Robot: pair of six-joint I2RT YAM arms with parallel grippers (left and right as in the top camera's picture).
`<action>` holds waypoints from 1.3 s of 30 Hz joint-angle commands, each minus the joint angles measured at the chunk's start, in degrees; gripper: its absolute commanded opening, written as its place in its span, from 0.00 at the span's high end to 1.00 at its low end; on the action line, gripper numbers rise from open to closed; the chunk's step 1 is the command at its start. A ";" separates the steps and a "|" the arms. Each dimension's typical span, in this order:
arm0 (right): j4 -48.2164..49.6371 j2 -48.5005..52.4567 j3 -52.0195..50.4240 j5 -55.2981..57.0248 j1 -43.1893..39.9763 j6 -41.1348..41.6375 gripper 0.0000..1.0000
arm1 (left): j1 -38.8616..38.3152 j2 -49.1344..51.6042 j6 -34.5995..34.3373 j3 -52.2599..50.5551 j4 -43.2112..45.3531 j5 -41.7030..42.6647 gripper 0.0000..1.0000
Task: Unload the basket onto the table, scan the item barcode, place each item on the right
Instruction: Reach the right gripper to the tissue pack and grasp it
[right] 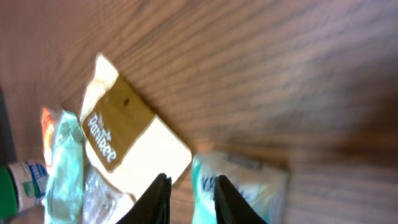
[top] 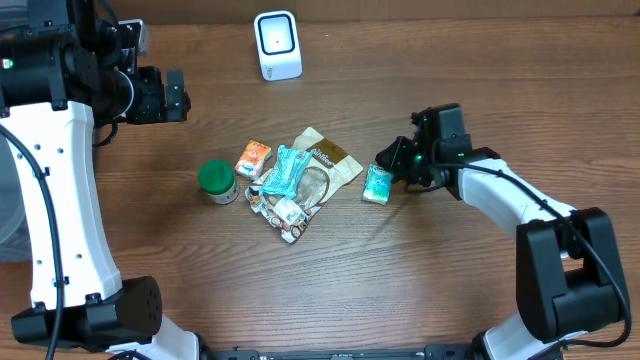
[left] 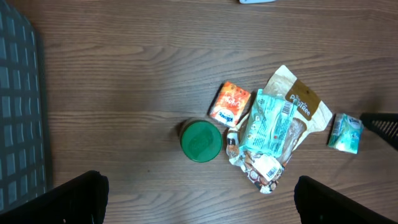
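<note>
Even, bright light, faint soft shadows; overhead view sharp, right wrist view blurred.

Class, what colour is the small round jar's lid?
Green; the lid shows best in the left wrist view.

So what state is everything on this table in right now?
Left gripper: wide open, empty.
Right gripper: barely parted at the small teal packet, grip unclear.
Jar: upright, green lid on.
Tan pouch: flat, partly under a teal wrapper.
Orange packet: lying flat.
Scanner: standing upright.
</note>
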 commanded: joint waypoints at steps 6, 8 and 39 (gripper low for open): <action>-12.79 -0.11 2.62 0.57 1.18 8.41 0.66 | 0.02 -0.02 1.25 0.26 0.11 -0.35 0.00; -15.21 -0.11 2.62 -2.32 -0.52 8.68 0.66 | 0.02 -0.02 1.25 0.26 0.11 -0.35 0.00; -12.90 1.77 -3.19 1.40 1.03 10.71 0.71 | 0.02 -0.02 1.25 0.26 0.11 -0.35 0.00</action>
